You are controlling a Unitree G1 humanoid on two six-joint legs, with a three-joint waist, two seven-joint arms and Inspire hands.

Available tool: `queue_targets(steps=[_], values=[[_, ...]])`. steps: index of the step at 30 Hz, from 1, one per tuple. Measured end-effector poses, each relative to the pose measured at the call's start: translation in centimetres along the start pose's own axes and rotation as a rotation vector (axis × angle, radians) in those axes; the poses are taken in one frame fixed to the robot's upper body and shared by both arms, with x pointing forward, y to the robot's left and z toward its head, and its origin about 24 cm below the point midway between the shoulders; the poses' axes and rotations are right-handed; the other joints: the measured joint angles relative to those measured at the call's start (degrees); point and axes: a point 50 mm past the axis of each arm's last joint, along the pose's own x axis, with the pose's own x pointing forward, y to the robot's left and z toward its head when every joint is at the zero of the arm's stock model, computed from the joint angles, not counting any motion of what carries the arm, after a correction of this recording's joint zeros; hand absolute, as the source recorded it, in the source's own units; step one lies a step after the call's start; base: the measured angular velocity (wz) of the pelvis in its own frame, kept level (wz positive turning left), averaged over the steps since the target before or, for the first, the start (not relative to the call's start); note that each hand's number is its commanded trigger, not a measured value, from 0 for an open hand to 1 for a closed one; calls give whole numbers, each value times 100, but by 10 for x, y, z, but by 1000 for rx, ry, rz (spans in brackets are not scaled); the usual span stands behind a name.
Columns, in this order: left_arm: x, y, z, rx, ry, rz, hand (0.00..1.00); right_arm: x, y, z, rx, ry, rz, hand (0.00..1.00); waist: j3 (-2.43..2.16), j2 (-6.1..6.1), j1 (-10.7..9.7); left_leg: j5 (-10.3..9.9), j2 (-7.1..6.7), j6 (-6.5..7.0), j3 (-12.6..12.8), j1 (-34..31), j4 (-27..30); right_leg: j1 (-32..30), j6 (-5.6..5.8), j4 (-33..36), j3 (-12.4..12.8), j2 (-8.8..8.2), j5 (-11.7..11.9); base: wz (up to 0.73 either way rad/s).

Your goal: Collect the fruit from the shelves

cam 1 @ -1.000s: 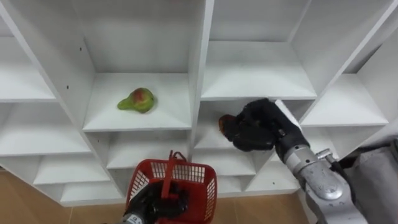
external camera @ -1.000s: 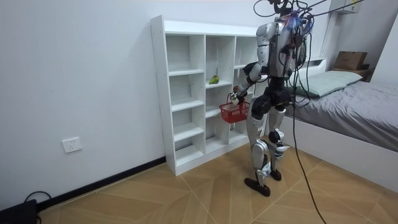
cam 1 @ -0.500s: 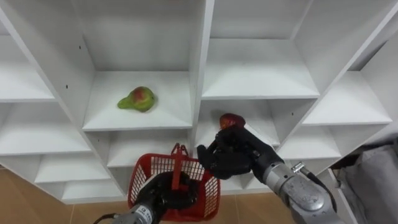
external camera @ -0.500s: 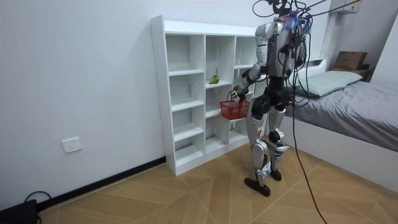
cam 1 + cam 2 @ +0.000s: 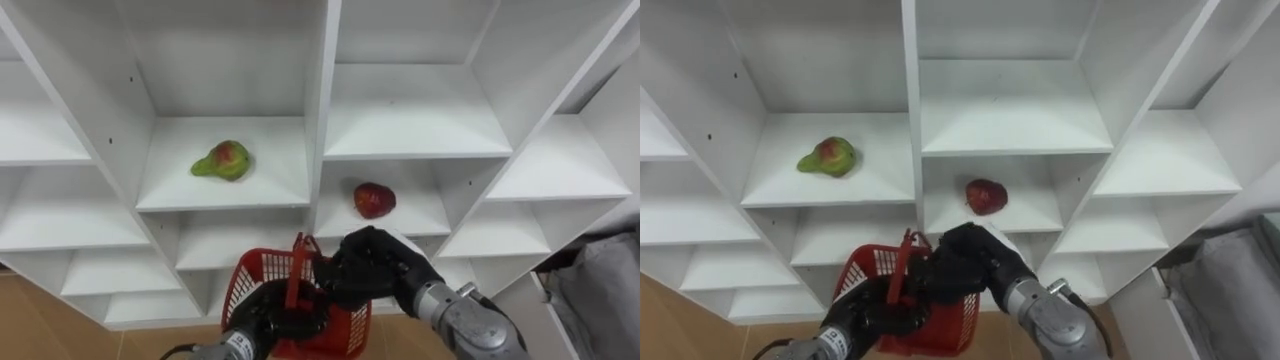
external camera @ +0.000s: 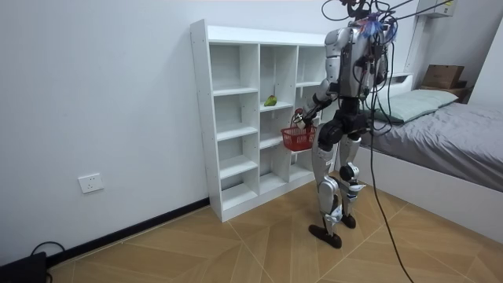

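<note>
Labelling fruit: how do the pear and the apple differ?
The pear is green with a red blush, the apple dark red. The pear tapers, lying on its side; the apple is round. The pear sits a shelf higher, left of the apple. Both rest in the closet.

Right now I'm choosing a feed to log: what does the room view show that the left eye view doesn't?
Room view adds the bed, the socket and the robot standing before the shelf. Left eye view adds the apple, lower right of the pear. Both show shelf, pear and the basket held by the left hand.
</note>
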Motion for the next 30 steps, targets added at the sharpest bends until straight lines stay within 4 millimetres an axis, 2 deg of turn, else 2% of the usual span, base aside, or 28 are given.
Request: queue_targets(steps=[2,15,19,28,29,30], values=[[0,-2,-2,2,15,-7,100,0,1,-2,3,12,6,100,14,38,39,0,1,0,-5,-18,-1,-15,0,1,-7,0,0,0],[0,-2,-4,-2,41,-8,100,1,4,-2,34,2,17,100,-9,12,57,0,-3,0,-29,-43,22,-23,1,-1,-48,-14,-1,1],[1,-5,-5,8,44,-22,100,2,3,-9,64,29,0,100,-45,-43,61,0,-7,0,-86,-100,77,-32,1,-7,-81,-23,-3,5],[1,-6,-4,11,42,-36,100,3,0,-22,74,84,-22,100,-51,-64,68,0,-8,0,-89,-106,80,-36,1,-13,-79,-22,-7,0],[1,-6,-4,10,42,-36,100,3,0,-21,73,83,-22,96,-48,-68,65,1,-8,0,-91,-107,80,-36,1,-17,-87,-23,-8,0],[1,-6,-4,10,42,-36,100,3,0,-21,72,82,-23,78,-48,-68,60,1,-8,0,-92,-104,80,-35,1,-19,-88,-23,-8,0]])
